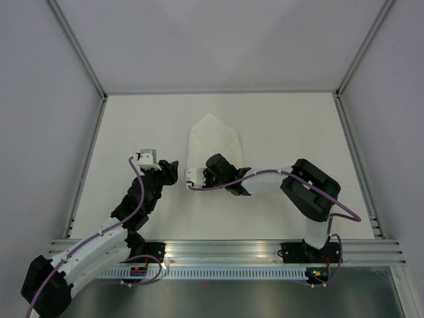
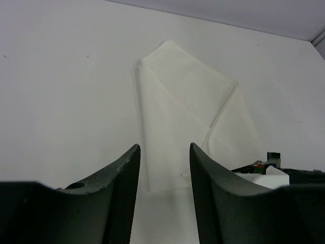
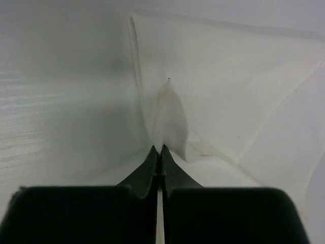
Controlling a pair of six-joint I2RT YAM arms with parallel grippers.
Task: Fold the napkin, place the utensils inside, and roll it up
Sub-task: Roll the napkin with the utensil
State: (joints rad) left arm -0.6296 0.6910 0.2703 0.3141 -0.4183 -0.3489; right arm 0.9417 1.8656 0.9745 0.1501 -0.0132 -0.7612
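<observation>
Jaws of the right gripper [image 3: 158,150] are pressed fully together, with a small peak of white cloth pinched between the tips and tenting up off the surface. Jaws of the left gripper [image 2: 165,152] stand well apart and hold nothing. That gripper hangs over bare table [image 1: 278,126] just to the left of the cloth, aimed across it. The napkin [image 1: 215,136] lies around the middle of the table, well clear of both side edges. It is already partly folded: one flap is laid over diagonally, its hemmed edge showing as a slanted line in the left wrist view, and the far end comes to a point toward the far edge of the table. The pinch sits at the napkin's near-left part, well in from its left border. That looks like a sensible spot, since a grip there lets one layer be drawn over without dragging the whole cloth. Pinching from above also raises the fabric enough to get a finger under it. The left gripper's placement reads as a standby, ready to pin or catch the left edge if the cloth slides. No utensils appear in any view, so folding seems to be the step in hand, with loading and rolling not yet started. The risk, as I judge it, is that the thin cloth slips from so small a bite, or that both layers come up together.
</observation>
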